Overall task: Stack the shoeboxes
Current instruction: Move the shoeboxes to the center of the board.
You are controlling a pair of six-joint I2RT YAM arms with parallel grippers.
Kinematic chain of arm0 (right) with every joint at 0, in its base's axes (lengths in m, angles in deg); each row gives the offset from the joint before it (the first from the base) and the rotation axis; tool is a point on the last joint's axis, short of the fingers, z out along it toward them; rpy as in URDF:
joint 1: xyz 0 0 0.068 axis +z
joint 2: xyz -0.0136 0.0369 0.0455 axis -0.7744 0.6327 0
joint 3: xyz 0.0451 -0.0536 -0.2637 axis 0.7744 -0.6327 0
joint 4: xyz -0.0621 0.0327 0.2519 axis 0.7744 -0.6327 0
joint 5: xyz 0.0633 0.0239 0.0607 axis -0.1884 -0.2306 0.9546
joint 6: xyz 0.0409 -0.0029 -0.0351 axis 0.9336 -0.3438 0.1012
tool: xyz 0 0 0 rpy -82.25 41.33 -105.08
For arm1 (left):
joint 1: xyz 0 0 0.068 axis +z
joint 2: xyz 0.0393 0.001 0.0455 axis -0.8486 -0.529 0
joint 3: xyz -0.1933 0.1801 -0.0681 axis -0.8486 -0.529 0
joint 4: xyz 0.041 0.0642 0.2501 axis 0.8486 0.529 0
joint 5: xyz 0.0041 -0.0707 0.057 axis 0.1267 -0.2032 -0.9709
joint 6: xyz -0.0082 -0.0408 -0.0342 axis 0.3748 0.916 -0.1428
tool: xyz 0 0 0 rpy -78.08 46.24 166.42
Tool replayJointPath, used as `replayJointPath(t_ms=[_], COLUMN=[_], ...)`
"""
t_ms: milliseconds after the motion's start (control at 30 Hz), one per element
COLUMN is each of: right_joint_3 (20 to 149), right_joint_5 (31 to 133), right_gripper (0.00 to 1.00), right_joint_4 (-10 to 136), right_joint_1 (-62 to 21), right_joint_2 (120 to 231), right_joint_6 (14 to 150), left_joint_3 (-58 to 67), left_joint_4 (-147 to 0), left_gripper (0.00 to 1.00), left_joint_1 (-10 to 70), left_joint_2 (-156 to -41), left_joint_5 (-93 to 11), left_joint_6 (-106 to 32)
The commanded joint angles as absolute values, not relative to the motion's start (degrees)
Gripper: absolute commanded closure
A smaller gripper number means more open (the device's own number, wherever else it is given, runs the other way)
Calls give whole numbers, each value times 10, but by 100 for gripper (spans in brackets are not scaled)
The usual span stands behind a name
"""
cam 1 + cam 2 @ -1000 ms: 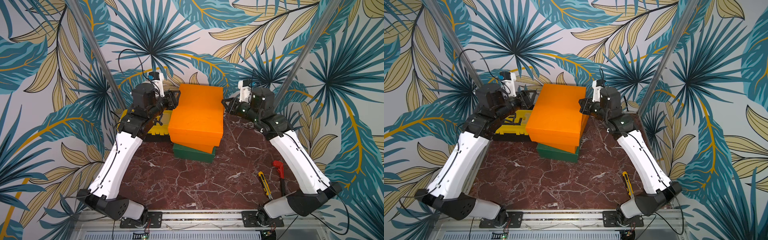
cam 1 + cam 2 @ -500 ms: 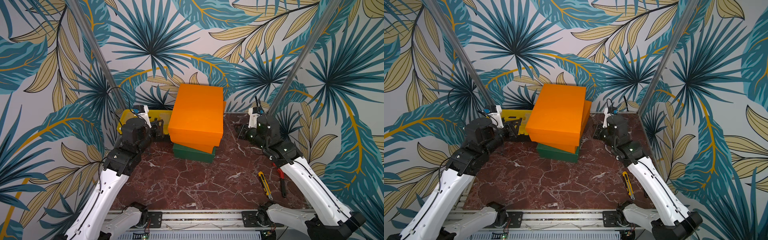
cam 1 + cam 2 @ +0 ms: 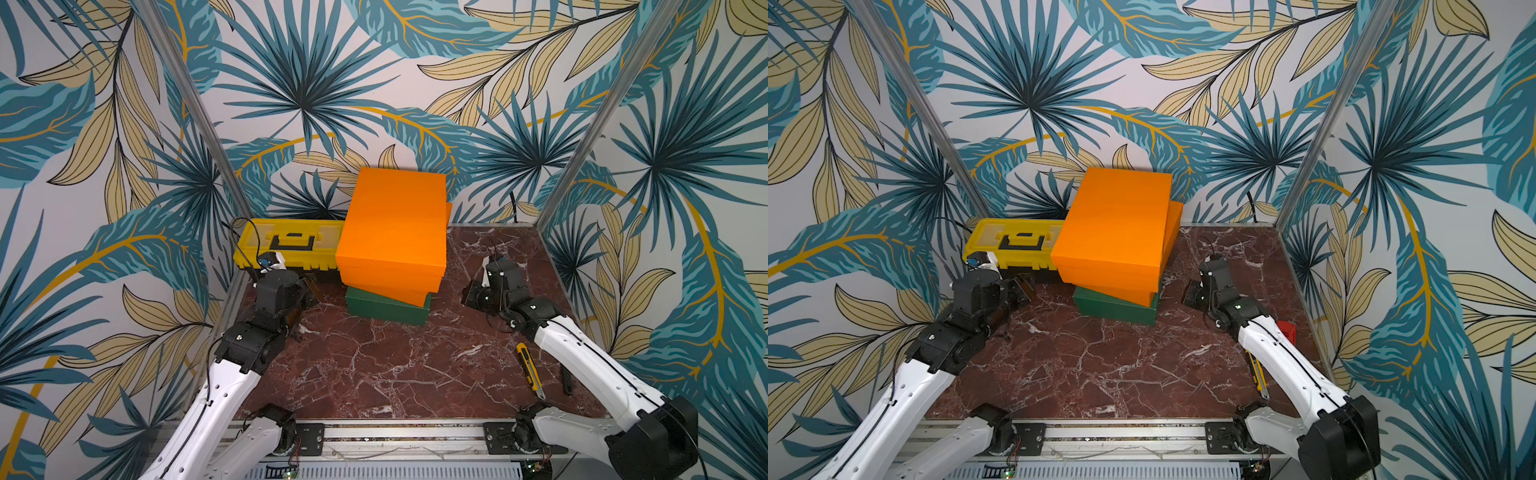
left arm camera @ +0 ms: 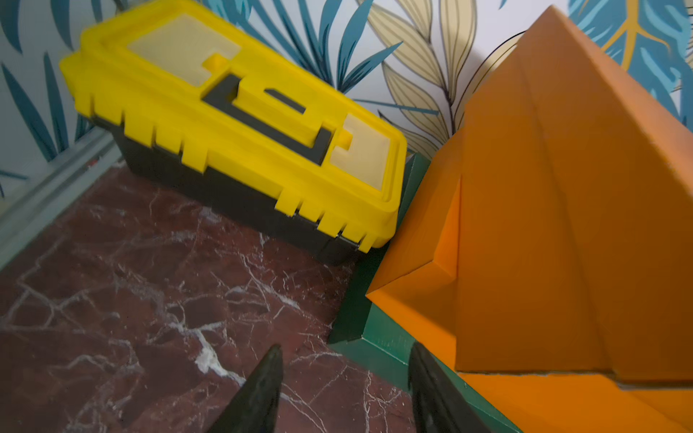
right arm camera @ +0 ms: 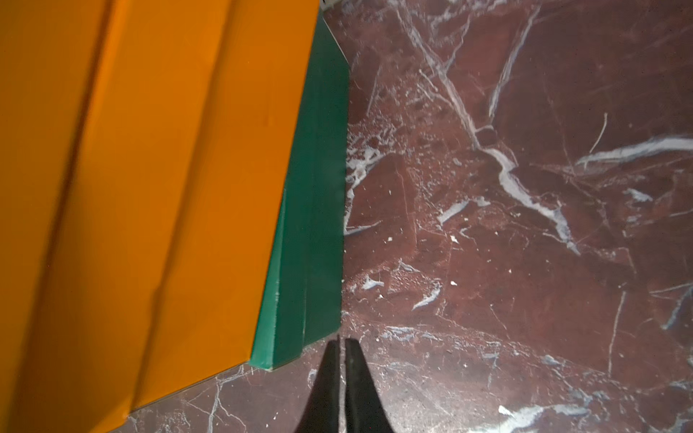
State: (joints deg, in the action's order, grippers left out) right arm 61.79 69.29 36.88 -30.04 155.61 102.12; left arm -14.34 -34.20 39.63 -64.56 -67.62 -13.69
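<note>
— Your left tool (image 4: 345, 350) hangs parted and empty, and your right tool (image 5: 342, 340) is pinched shut. Both have drawn back from the green shoebox (image 3: 384, 308).
— Both orange shoeboxes (image 3: 392, 224) rest atop it, slightly askew, so stacking looks done.

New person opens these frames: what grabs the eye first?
The skewed stack at the back of the marble table: top orange shoebox on second orange shoebox on green shoebox. A yellow toolbox sits beside its left side. The left gripper, open, and right gripper, shut, flank the stack low, holding nothing.
</note>
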Motion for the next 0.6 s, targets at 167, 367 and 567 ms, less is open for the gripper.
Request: replayJointPath(t_ms=[167,367,567], right_joint_3=[594,570,574], right_joint_5=[771,835,888], right_gripper=[92,92,92], right_joint_4=[463,537,568], right_joint_1=[-316,-335,-343], right_joint_2=[1603,1652,1714], right_joint_6=[1049,1068,1084], left_joint_3=[-226,-273,-266], left_joint_4=[-445,-553,-623], left_gripper=[70,80,84], left_joint_1=[450,505,524], left_joint_2=[-719,-787,-894], left_joint_5=[-579,-462,-388], left_joint_6=[-51,-12,15])
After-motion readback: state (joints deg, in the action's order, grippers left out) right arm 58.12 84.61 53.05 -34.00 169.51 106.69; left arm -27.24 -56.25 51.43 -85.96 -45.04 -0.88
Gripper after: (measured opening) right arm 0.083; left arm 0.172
